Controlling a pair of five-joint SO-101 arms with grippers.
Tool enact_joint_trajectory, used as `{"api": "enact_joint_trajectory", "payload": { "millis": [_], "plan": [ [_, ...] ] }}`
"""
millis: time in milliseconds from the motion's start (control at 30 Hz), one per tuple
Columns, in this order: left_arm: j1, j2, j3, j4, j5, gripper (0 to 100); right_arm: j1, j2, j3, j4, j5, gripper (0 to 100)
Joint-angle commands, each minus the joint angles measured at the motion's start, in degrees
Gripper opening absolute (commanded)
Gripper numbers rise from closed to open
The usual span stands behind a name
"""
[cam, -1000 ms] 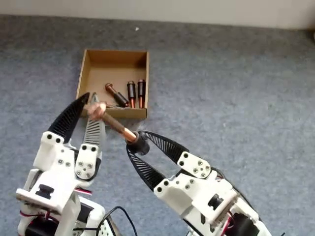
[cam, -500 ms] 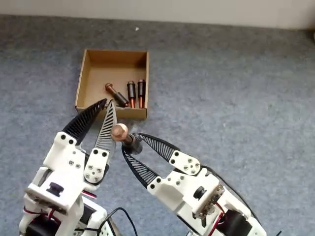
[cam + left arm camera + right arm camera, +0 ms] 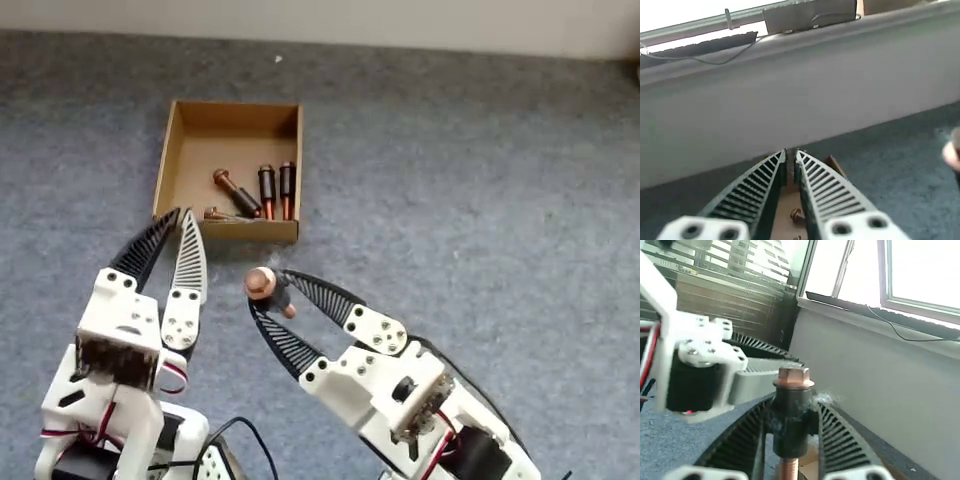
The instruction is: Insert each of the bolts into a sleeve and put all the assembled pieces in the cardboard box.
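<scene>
Bolt [image 3: 262,283], seated in sleeve [image 3: 790,415], upright in right gripper [image 3: 268,290] jaws near cardboard box [image 3: 228,231]; left gripper [image 3: 180,215] jaws nearly closed, empty; risk: grip near the tips may let it slip short of box.

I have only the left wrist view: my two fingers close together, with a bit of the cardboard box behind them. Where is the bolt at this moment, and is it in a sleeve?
Observer: Yes, it is in one. The right gripper is shut on a black sleeve, and the bolt passes through it, with its head sticking out at the top.
Operator: Thank you. Is that piece over the box, so that I may stay where I am?
Observer: Not yet. In the high view it is outside the cardboard box, on the arms' side of the box's near wall and not touching it.
</scene>
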Motion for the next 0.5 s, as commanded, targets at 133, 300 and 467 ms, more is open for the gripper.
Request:
{"api": "enact_joint_trajectory", "payload": {
  "millis": [133,300,467],
  "plan": [
    [-5.3,-0.6,2.7,15.4,-0.7,5,5.7,0.7,4.8,-0.4,0.3,0.4],
    [-11.4,-0.6,14.4,13.5,-0.7,5,7.3,13.1,4.4,-2.0,0.3,0.4],
    [-15.8,-0.6,21.3,7.6,-0.6,5,9.4,34.4,-1.8,-11.4,0.2,0.4]
  ]
}}
